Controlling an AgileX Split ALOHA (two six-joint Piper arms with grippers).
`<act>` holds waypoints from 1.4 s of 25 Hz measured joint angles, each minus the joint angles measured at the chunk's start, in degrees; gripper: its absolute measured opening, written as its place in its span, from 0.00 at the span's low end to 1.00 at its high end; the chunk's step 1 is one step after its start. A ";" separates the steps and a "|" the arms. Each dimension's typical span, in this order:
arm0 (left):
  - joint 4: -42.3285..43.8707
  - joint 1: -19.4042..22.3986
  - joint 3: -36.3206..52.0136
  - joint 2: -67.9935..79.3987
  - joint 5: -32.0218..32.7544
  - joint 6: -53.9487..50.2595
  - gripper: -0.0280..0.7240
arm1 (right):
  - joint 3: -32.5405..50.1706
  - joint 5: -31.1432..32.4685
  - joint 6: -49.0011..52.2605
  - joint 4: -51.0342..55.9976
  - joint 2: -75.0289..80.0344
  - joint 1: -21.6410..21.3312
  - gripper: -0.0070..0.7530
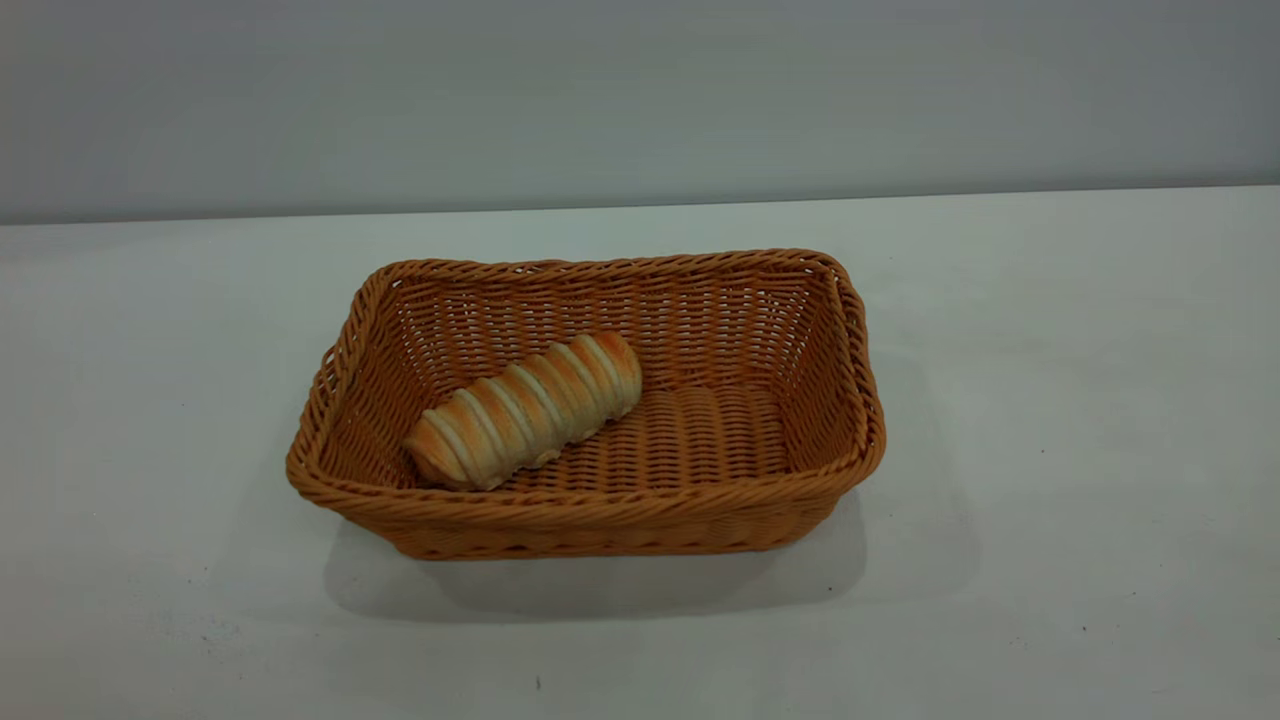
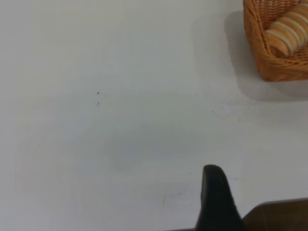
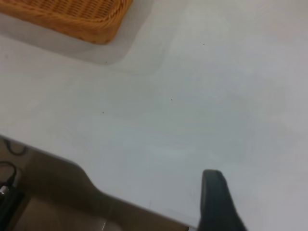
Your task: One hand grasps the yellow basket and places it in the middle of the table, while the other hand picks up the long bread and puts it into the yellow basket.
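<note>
The yellow basket (image 1: pixel 590 520) stands on the white table (image 1: pixel 1050 400) near its middle. The long bread (image 1: pixel 525 410) lies inside it, slanted, in the basket's left half, with one end against the front wall. Neither gripper shows in the exterior view. In the left wrist view part of my left gripper (image 2: pixel 216 202) is a dark shape over bare table, well away from the basket's corner (image 2: pixel 279 67), where the bread (image 2: pixel 288 33) shows. In the right wrist view part of my right gripper (image 3: pixel 216 202) hangs near the table's edge, far from the basket (image 3: pixel 82 19). Both hold nothing that I can see.
A grey wall (image 1: pixel 640 100) runs behind the table. The table's edge (image 3: pixel 86 168) shows in the right wrist view, with brown floor and black cables (image 3: pixel 9 178) below it. A few dark specks dot the tabletop.
</note>
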 joint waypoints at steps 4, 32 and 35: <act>0.00 0.00 0.00 0.00 -0.14 0.00 0.72 | 0.00 0.00 0.00 0.00 0.00 0.00 0.65; 0.00 8.56 0.00 0.00 -0.14 0.00 0.72 | 0.00 0.07 0.00 0.20 -7.89 -9.76 0.65; 0.00 8.56 0.00 0.00 -0.14 -0.05 0.72 | 0.00 0.07 0.00 0.20 -7.89 -9.76 0.65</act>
